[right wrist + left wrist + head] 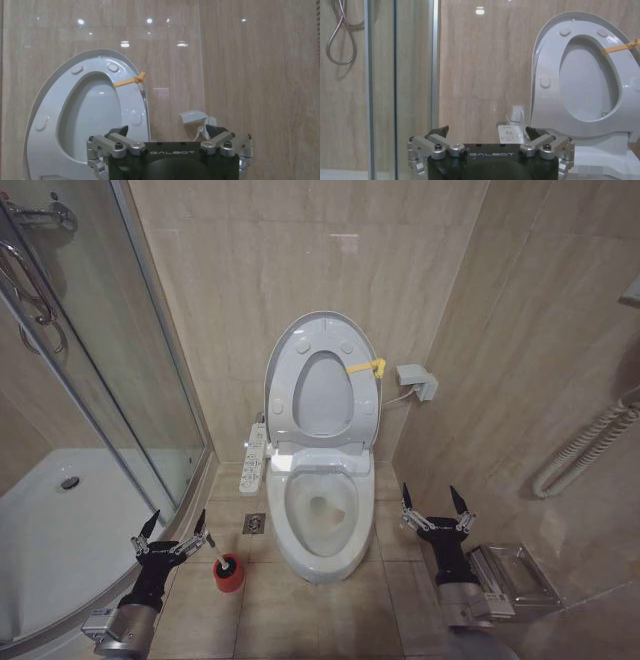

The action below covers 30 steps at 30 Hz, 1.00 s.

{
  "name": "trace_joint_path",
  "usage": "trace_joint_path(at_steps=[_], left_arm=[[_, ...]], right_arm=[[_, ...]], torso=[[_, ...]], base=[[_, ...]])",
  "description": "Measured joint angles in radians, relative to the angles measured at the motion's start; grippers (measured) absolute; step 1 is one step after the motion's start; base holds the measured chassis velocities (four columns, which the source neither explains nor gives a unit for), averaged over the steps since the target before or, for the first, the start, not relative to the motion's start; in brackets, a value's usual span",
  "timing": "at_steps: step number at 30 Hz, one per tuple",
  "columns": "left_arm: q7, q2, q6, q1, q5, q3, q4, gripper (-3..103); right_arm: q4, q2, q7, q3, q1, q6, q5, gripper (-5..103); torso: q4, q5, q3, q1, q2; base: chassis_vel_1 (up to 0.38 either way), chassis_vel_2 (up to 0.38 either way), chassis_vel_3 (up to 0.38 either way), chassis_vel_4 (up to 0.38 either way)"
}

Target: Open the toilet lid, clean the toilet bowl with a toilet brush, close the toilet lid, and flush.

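White plastic stands upright at the back of the toilet: the lid [322, 332] is raised against the beige tiled wall [250, 270], with the seat ring [322, 392] tipped up against it and a yellow strap [366, 367] at its edge. Below, the bowl [322, 515] lies uncovered, faintly yellowed inside. A long button panel [254, 455] sits beside the bowl on the shower side.

On the floor near the bowl's front corner stands a red holder [229, 573], with the brush [215, 549] leaning out of it. The left gripper [172, 525] is low by the glass shower door [90, 380], its fingers spread wide and holding nothing; one fingertip is just beside the brush handle, though I cannot tell whether it touches. The right gripper [432, 499] is on the bowl's other side, near the side wall, fingers likewise spread wide and empty.
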Motion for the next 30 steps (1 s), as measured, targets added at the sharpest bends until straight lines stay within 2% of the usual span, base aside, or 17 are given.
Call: trace_joint_path(at_steps=[30], left_arm=[[0.000,0.000,0.000,0.000,0.000,0.000,0.000,100]], right_arm=[[0.000,0.000,0.000,0.000,0.000,0.000,0.000,100]], torso=[[0.0000,0.0000,0.000,0.000,0.000]], base=[[0.000,0.000,0.000,0.000]])
